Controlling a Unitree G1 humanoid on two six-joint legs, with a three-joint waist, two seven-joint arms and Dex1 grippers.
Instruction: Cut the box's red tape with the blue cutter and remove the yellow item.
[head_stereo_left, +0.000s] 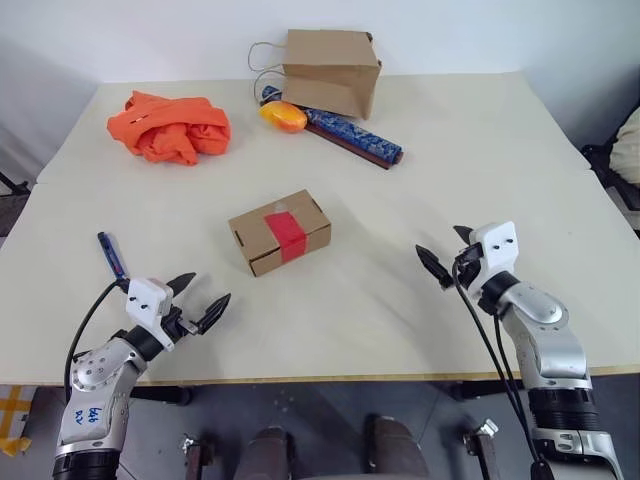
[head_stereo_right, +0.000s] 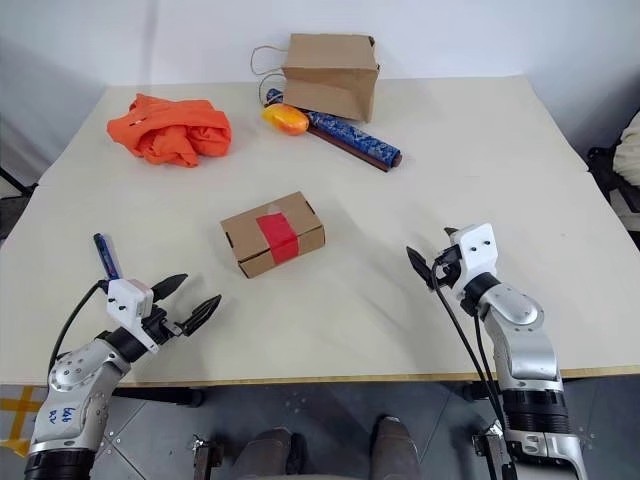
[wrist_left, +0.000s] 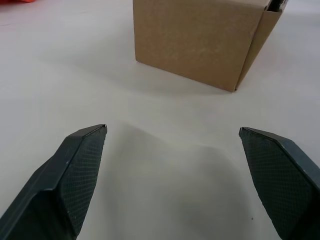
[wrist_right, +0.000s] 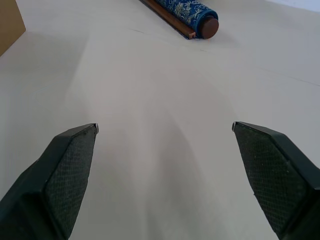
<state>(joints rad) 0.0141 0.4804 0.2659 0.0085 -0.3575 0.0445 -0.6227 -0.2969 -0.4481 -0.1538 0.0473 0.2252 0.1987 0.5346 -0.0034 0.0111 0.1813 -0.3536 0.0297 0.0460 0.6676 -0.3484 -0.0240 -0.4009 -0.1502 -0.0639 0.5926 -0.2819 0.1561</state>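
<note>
Centrally box (head_stereo_left: 280, 231) sits amid bare table (head_stereo_left: 400, 180); left hand (head_stereo_left: 198, 300), right hand (head_stereo_left: 447, 256) released, empty.

The left hand (wrist_left: 172, 137) hovers empty, its two black textured fingers (wrist_left: 75, 170) spread wide over the pale table (wrist_left: 60, 75), facing the small brown cardboard box (wrist_left: 200, 40) standing apart ahead

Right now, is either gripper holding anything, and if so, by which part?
Nothing is held. The left gripper and right gripper are both open and empty above the table; the blue cutter lies untouched.
</note>
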